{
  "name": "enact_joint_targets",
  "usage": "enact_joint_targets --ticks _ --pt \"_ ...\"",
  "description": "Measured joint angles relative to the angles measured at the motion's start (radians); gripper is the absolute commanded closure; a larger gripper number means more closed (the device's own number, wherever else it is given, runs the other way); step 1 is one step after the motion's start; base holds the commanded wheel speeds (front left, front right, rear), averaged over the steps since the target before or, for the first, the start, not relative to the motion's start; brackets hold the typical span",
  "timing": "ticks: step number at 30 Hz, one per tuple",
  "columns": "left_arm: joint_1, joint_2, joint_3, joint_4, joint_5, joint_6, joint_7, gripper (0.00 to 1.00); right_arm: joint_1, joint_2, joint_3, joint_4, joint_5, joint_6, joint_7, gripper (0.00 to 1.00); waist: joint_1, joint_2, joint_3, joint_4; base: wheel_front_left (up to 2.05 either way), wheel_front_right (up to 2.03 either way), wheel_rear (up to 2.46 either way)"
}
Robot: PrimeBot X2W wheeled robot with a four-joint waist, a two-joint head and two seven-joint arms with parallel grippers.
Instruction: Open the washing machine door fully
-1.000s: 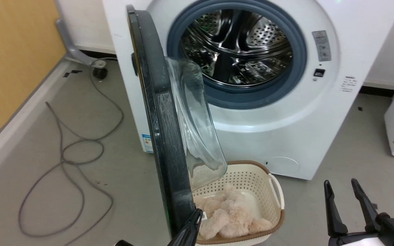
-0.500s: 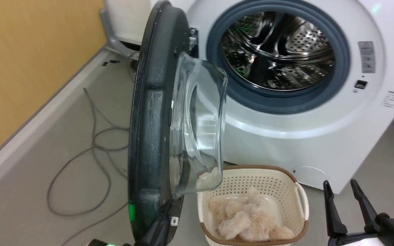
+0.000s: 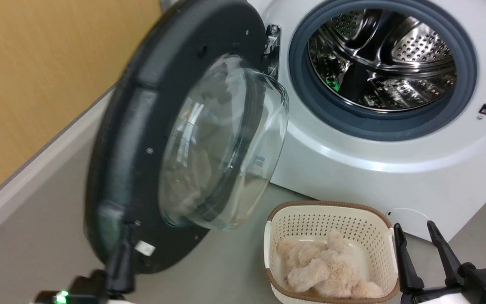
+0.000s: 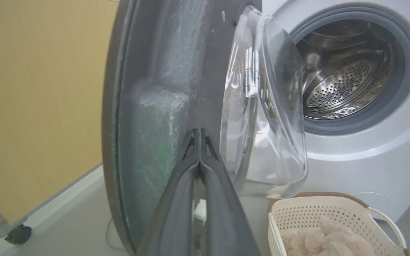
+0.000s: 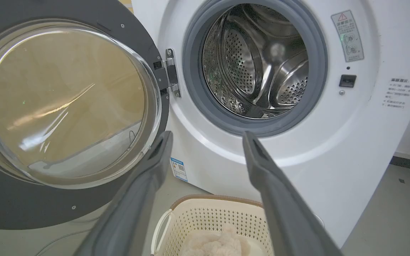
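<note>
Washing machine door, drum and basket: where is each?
washing machine door [image 3: 133, 139], head view, black inner rim.
drum [image 5: 238, 53], right wrist view, perforated steel wall.
basket [image 3: 329, 219], head view, perforated back wall.

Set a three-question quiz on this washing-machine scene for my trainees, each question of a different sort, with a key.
1. True or false: the washing machine door is shut against the washing machine.
2. Which hand has its fingers closed together at the door's lower part? A) left hand B) right hand
3. In a few words: what lies in the basket on the floor in front of the machine?

Key
1. False: the door stands open and the drum is exposed.
2. A. The right hand is open and away from the door.
3. Fluffy beige items.
</note>
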Motion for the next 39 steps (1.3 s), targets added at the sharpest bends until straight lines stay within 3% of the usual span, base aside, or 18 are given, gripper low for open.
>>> enact_joint_targets --ticks 19,29,39 --pt "-0.258 -0.03 0.301 0.184 -0.026 0.002 0.0 1.0 -0.07 0.0 -0.007 0.006 -0.081 0.0 0.0 0.0 0.0 0.0 0.133 -0.025 0.0 0.0 0.0" --pt "-0.384 0.007 0.448 0.293 -0.035 -0.023 0.0 1.0 -0.106 0.0 -0.02 0.005 -0.12 0.0 0.0 0.0 0.0001 0.0 0.211 -0.067 0.0 0.0 0.0" --pt "-0.491 0.063 0.523 0.438 -0.034 -0.049 0.0 1.0 -0.144 0.0 -0.028 -0.003 -0.139 0.0 0.0 0.0 0.0001 0.0 0.254 -0.096 0.0 0.0 0.0"
